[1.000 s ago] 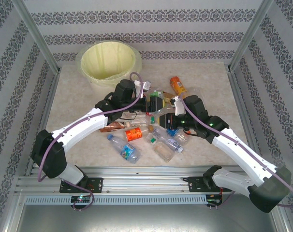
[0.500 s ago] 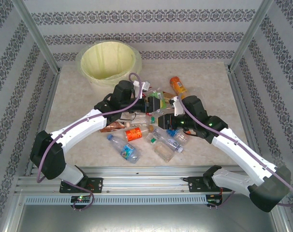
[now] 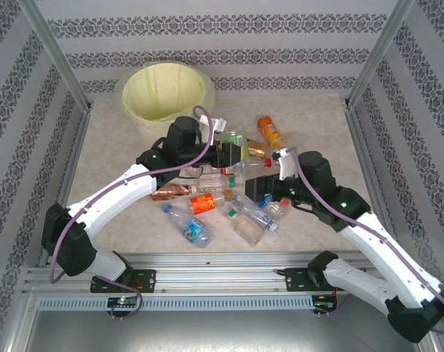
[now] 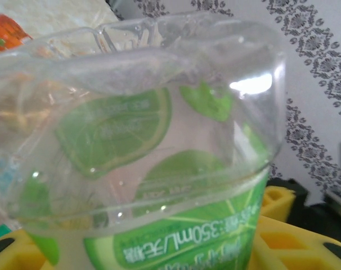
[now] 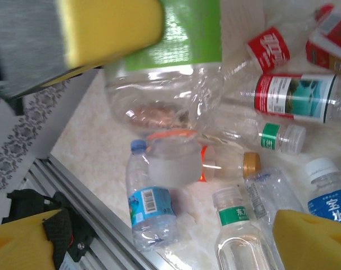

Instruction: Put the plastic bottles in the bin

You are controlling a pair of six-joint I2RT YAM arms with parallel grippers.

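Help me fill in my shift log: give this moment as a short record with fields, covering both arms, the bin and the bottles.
left gripper: jaws shut on clear plastic bottle with green lime label
right gripper: jaws open, holding nothing, over the pile
round cream-white bin with pale yellow liner: far left of the table
other plastic bottles: lying loose on the table between the arms

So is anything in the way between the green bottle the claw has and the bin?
Nothing visible. The left claw holds the green bottle above the pile, and the stretch of table between it and the bin looks bare. The bin's mouth is open.
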